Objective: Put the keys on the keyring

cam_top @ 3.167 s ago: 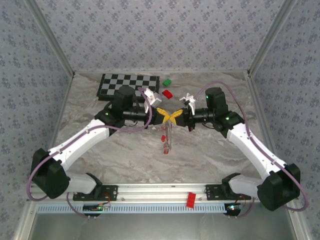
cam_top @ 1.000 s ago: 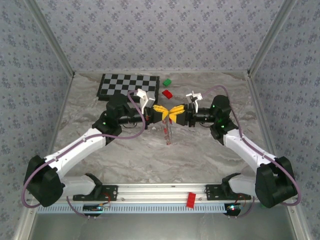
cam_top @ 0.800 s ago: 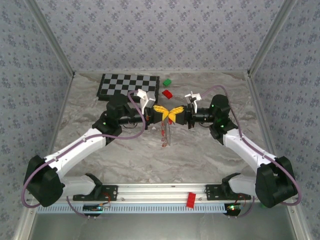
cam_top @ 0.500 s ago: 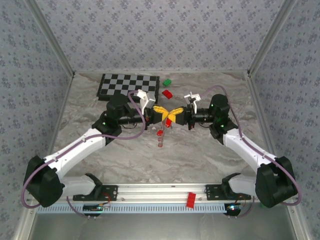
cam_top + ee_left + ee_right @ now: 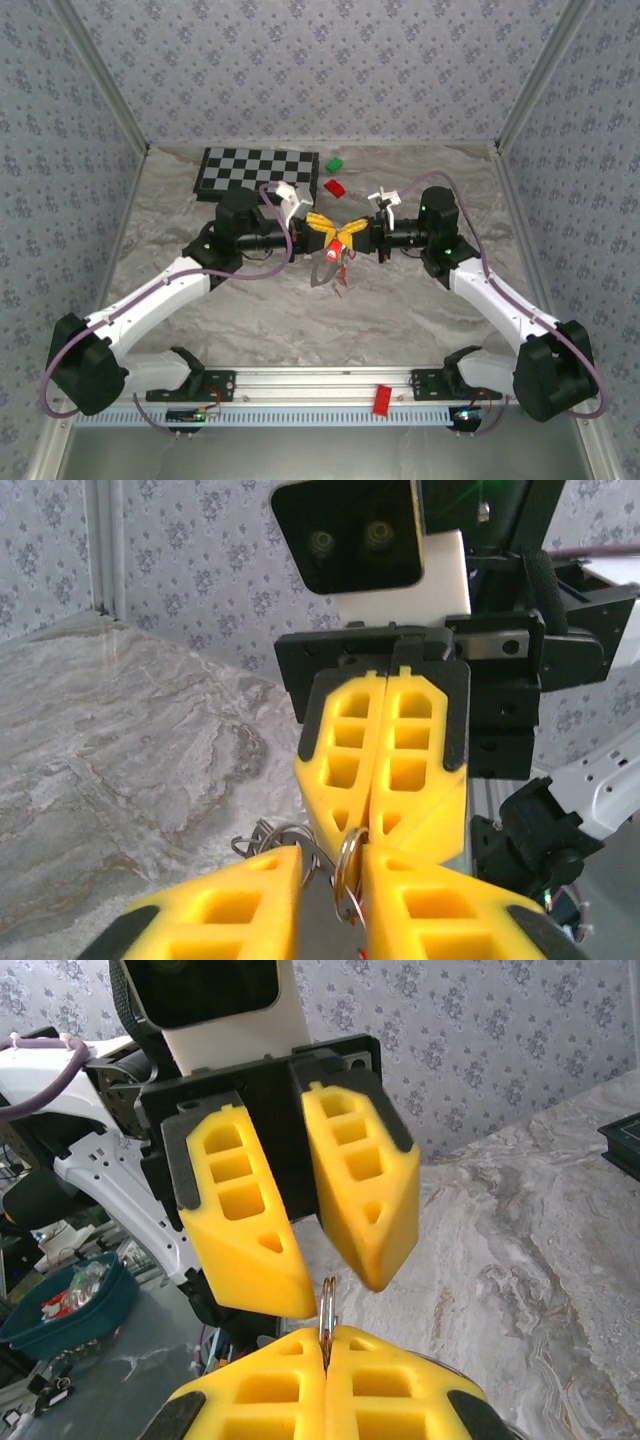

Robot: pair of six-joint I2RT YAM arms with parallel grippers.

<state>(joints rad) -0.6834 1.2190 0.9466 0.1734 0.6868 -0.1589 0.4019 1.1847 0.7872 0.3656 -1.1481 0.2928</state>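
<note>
Currently found right gripper (image 5: 325, 1360) pinched fully shut on the keyring (image 5: 327, 1310), holding it edge-up over the table (image 5: 420, 300); left gripper (image 5: 335, 1290) slightly parted, straddling the wire, apparently gripping nothing. Noted red keys (image 5: 345, 256) dangling beneath. Judged placement as steadying for threading.

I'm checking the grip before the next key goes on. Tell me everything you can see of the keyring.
The keyring is a thin loop of grey metal wire, seen edge-on from the right wrist. The right gripper is shut on it, its yellow pads pinching the wire. The left gripper stands open around the loop; whether it touches the wire is unclear. From above, the loop hangs below where the grippers meet, with a red-headed key on or against it.
</note>
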